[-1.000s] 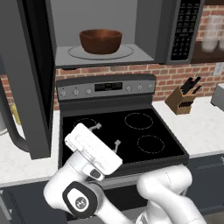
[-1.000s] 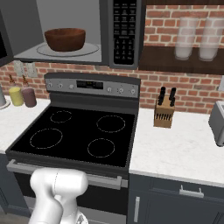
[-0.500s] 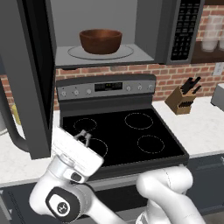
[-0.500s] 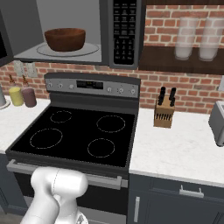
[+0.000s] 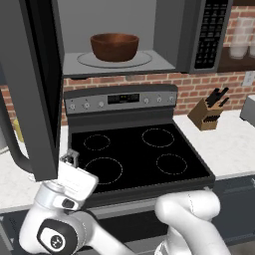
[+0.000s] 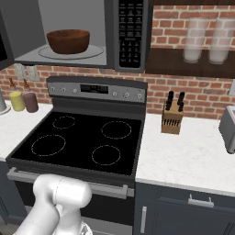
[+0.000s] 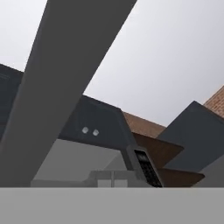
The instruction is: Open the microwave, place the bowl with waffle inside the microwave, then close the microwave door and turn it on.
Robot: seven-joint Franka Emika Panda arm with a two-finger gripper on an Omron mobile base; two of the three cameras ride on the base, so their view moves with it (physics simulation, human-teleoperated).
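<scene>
Room to move: The microwave door [image 5: 37, 89] stands swung wide open on the left side, and its bottom edge hangs just above my end effector [image 5: 71, 158]. The stove [image 5: 137, 157] top in front of me is flat and black, with open room over its front edge.
My end effector: It sits low, near the front left corner of the stove, and its two tips are pressed together with nothing between them.
Where the bowl is: The bowl [image 5: 114, 47] is inside the microwave [image 6: 92, 34], on the round glass plate in the middle. It is high above my end effector and well apart from it, up and to the right.
How the bowl looks: It is round, deep and reddish brown, standing upright. I cannot see the waffle over its rim.
Microwave: Its inside is light grey, and the black button panel [image 6: 127, 30] is at the right.
</scene>
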